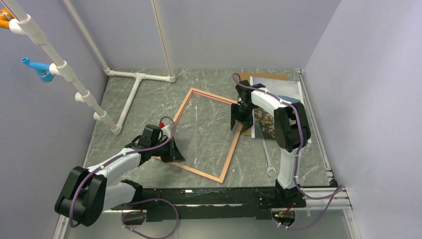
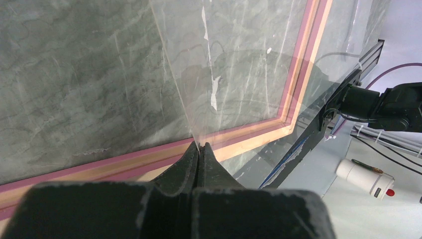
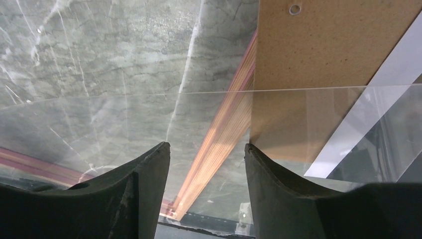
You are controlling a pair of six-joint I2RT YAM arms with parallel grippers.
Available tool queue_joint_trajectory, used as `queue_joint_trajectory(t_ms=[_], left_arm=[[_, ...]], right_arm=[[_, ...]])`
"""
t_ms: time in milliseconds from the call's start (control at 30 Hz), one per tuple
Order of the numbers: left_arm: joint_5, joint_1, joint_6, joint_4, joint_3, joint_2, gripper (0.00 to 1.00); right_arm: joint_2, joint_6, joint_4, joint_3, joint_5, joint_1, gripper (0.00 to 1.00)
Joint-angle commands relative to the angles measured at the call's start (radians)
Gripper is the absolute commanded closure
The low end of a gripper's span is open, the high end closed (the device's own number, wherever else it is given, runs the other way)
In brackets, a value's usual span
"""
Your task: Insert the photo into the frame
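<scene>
The frame (image 1: 231,152) lies flat on the table as a diamond, with pinkish light-wood edges. My left gripper (image 1: 174,152) is at its left corner, shut on the edge of a thin clear pane (image 2: 239,74) that spans the frame (image 2: 298,74); the jaws (image 2: 200,145) are pressed together on it. My right gripper (image 1: 238,119) is open over the frame's right edge (image 3: 234,124), fingertips (image 3: 206,147) apart, with the clear pane (image 3: 124,129) lying across below them. The photo (image 1: 263,124) lies to the right, partly under the right arm, its white border (image 3: 378,99) in the right wrist view.
A brown backing board (image 1: 263,76) lies under the photo, also in the right wrist view (image 3: 323,45). A wrench (image 1: 268,162) lies near the right arm's base. White pipe stands (image 1: 132,94) are at the back left. A metal rail (image 1: 318,139) runs along the table's right edge.
</scene>
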Motion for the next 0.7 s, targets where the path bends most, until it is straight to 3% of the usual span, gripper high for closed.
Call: queue_joint_trajectory(t_ms=[0, 333, 667], left_arm=[[0.01, -0.01, 0.028, 0.0, 0.027, -0.009, 1.0], [0.013, -0.01, 0.024, 0.019, 0.022, 0.008, 1.0], [0.026, -0.013, 0.034, 0.031, 0.025, -0.004, 1.0]], right_arm=[[0.068, -0.008, 0.069, 0.028, 0.099, -0.019, 0.4], [0.121, 0.008, 0.096, 0.109, 0.099, -0.036, 0.37], [0.229, -0.015, 0.072, 0.29, 0.053, -0.015, 0.35]])
